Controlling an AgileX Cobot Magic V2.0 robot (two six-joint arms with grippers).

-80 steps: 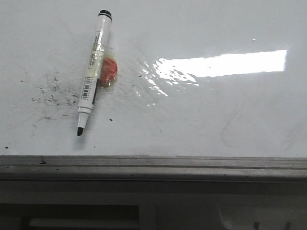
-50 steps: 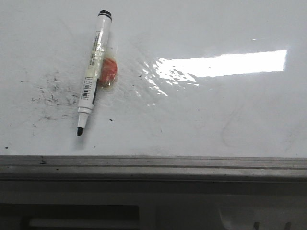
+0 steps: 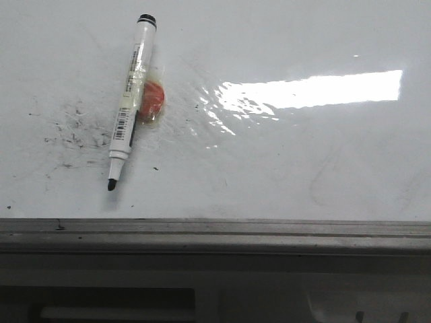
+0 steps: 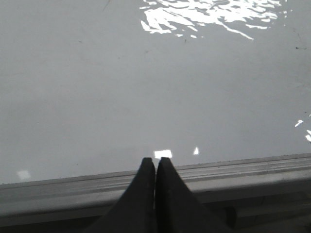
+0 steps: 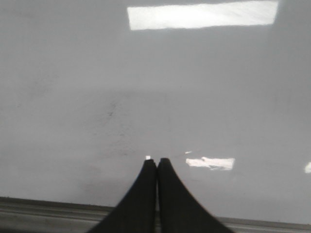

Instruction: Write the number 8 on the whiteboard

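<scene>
Since no number 8 is drawn yet on the glossy white whiteboard [image 3: 283, 155], both tools, left [image 4: 155, 162] and right [image 5: 156, 162], pressed together, must spread; either should pinch the uncapped white marker [image 3: 128, 108] mid-barrel, tip down.

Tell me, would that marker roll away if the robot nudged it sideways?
Probably not far. The marker is a round, slim barrel lying flat on the glossy whiteboard, so it looks apt to roll. But an orange blob taped against its side would likely stop it.
</scene>
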